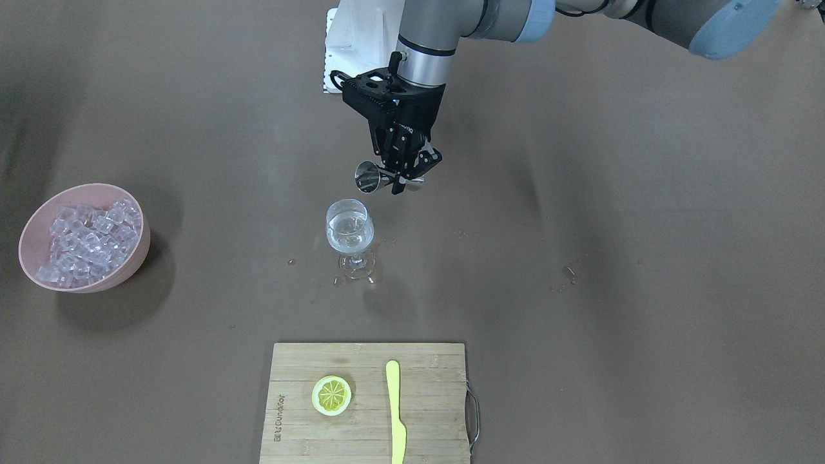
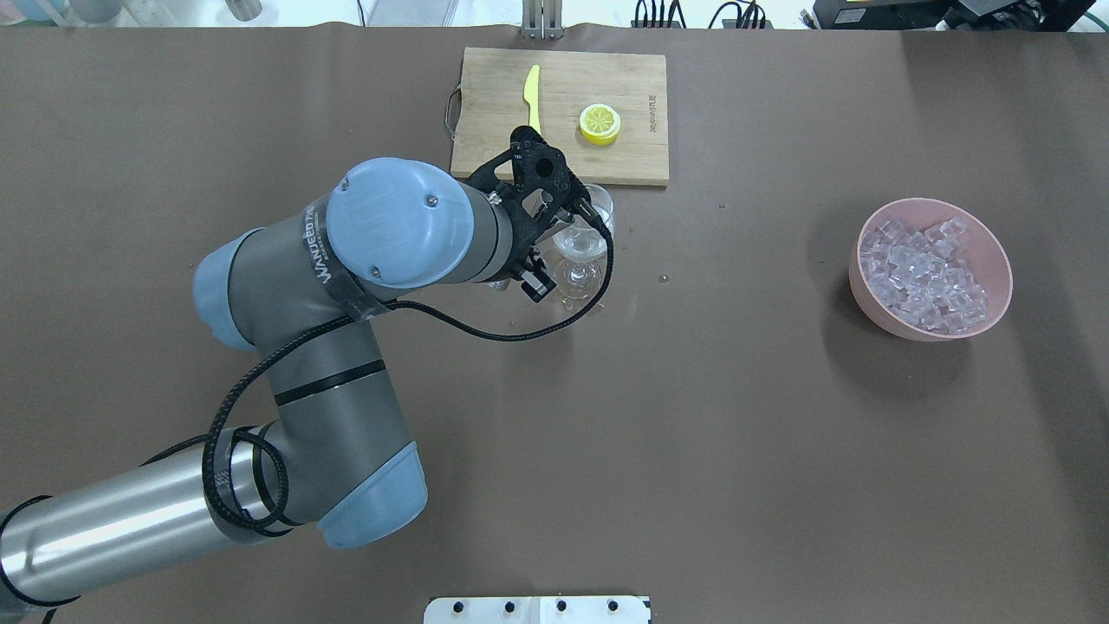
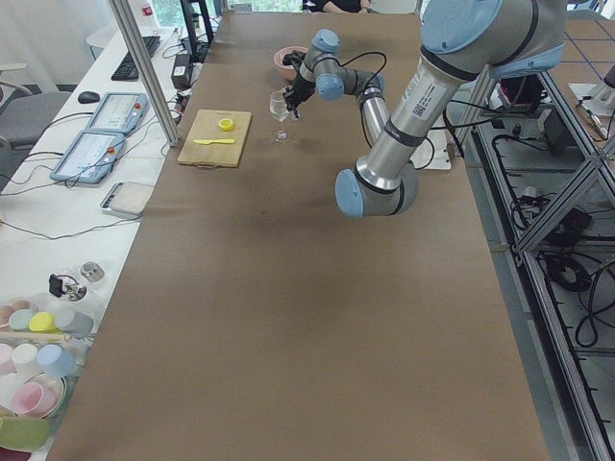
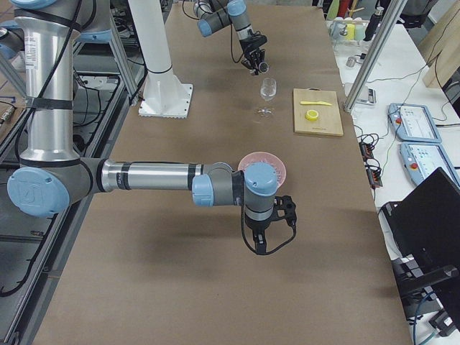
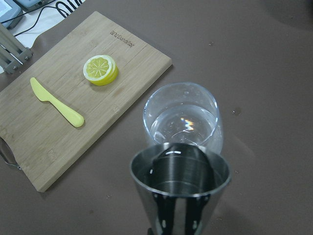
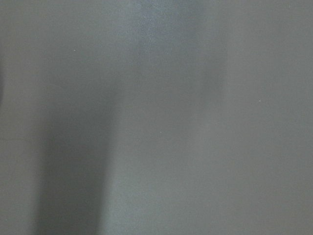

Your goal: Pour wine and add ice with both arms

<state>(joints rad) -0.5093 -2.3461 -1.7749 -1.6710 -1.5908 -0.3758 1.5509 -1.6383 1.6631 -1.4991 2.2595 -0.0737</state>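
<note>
The left gripper (image 1: 401, 175) has its fingers clamped on the waist of a steel jigger (image 1: 369, 176), which is tipped sideways w/ its mouth just above the wine glass (image 1: 349, 233). The wine (image 5: 182, 128) (about half a glass) sits in that glass mid-worktop (image 1: 580, 161), w/ drops round the foot. The ice (image 1: 90, 235) is heaped in a pink bowl (image 1: 136, 259) well apart on the robot's right. The right gripper (image 4: 267, 233) hangs near that bowl, seen side-on only, so I can't tell how its fingers stand.
</note>
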